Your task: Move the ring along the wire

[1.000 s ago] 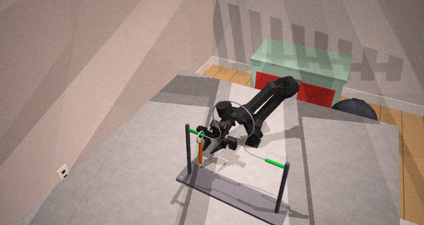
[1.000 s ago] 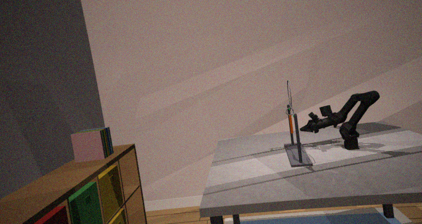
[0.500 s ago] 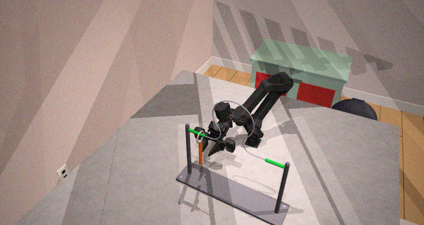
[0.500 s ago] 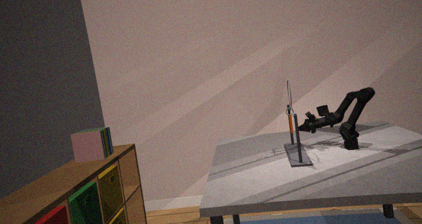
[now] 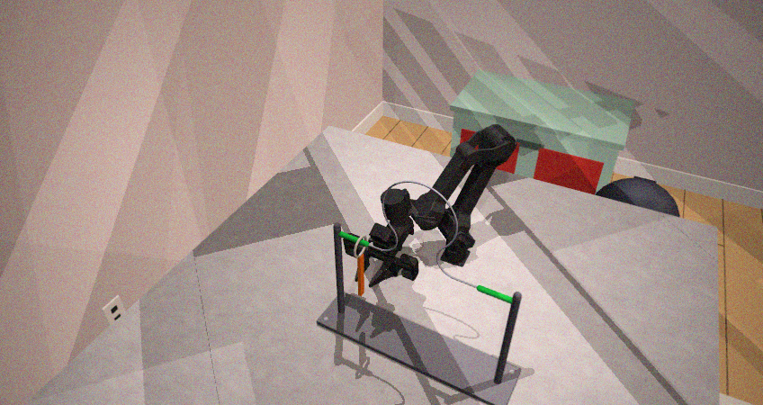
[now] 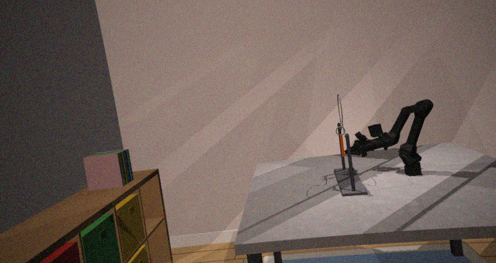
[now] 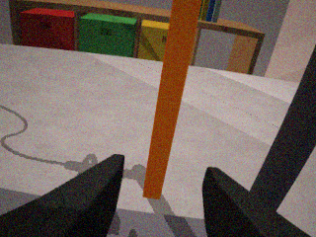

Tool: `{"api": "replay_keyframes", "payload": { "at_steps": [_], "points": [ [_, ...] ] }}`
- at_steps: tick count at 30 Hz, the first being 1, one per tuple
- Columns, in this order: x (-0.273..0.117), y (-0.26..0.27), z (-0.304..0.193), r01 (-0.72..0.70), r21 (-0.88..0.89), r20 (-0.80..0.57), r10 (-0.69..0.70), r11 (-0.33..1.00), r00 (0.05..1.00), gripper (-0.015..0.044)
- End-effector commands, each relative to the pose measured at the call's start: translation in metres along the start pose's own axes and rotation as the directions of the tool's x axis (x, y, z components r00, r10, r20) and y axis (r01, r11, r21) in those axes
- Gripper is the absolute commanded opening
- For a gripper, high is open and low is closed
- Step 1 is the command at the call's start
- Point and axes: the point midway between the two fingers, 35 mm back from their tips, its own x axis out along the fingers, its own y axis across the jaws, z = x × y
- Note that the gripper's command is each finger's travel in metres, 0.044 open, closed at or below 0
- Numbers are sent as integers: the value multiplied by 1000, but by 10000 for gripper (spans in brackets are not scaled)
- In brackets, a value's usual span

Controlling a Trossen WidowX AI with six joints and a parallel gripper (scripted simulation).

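- Ahead of the gripper [image 5: 369, 282] [image 6: 345, 152] [image 7: 164, 165], fingers parted on nothing: handle [image 5: 361, 275] [image 6: 341, 146] [image 7: 171, 109], orange, hanging down.
- Above the gripper: ring [image 5: 360, 246] [image 6: 340, 130], around the green part [image 5: 347, 237] beside the near post [image 5: 339, 273].
- Step in hand: approach to grasp.
- Next move, judged: forward, handle between fingers, then close.
- Obstacles: near post close beside; grey wire [image 5: 456, 219] overhead.

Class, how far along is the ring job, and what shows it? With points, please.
Done: nothing moved across; the ring [image 5: 355, 247] [image 6: 336, 133] hangs on its starting green part. In hand: the open pincer [image 5: 363, 282] [image 6: 345, 152] [image 7: 164, 170] lines up with the orange handle [image 5: 361, 275] [image 6: 341, 146] [image 7: 171, 99]. Left: grip, carry across, release, withdraw.
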Motion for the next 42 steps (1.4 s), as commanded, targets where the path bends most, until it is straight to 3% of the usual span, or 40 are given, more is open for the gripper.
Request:
{"api": "replay_keyframes", "payload": {
  "at_steps": [1, 27, 42],
  "points": [
    [7, -2, 2, 3, 1, 4, -3, 1000, 1000, 160],
    [47, 2, -1, 3, 3, 10, -3, 1000, 1000, 160],
    [48, 2, -1, 3, 3, 10, -3, 1000, 1000, 160]
  ]
}}
